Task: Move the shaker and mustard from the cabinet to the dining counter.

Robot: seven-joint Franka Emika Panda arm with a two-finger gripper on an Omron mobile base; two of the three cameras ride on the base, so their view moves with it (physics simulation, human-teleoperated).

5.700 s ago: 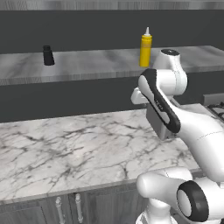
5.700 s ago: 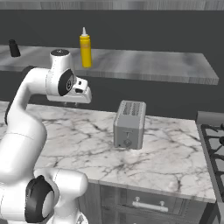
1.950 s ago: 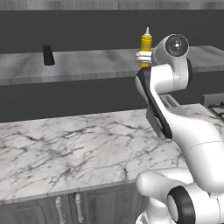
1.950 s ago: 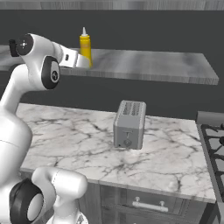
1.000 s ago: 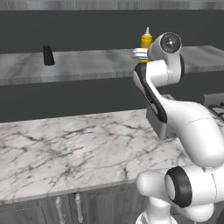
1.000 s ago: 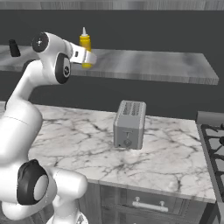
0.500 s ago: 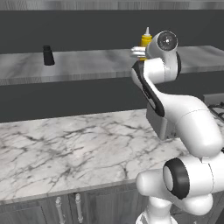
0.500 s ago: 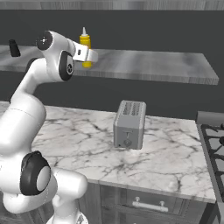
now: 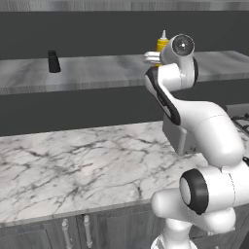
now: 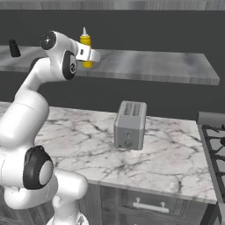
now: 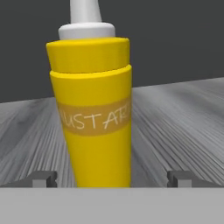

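Hand view: the gripper (image 11: 109, 178) is spread wide, a tip on either side of the mustard (image 11: 94, 113), which stands upright on the cabinet (image 10: 145, 66) shelf (nothing pinched yet), seemingly lined up to close.

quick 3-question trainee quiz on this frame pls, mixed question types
1. True or false: the fingers are already clamped on the mustard bottle.
2. Which item stands farther from the gripper on the shelf: A) the black shaker B) the mustard bottle C) the toaster?
3. Fill in: the toaster sits on the marble ____.

Key: 1. False, the fingers stand open, one on each side of the bottle. 2. A. 3. counter.
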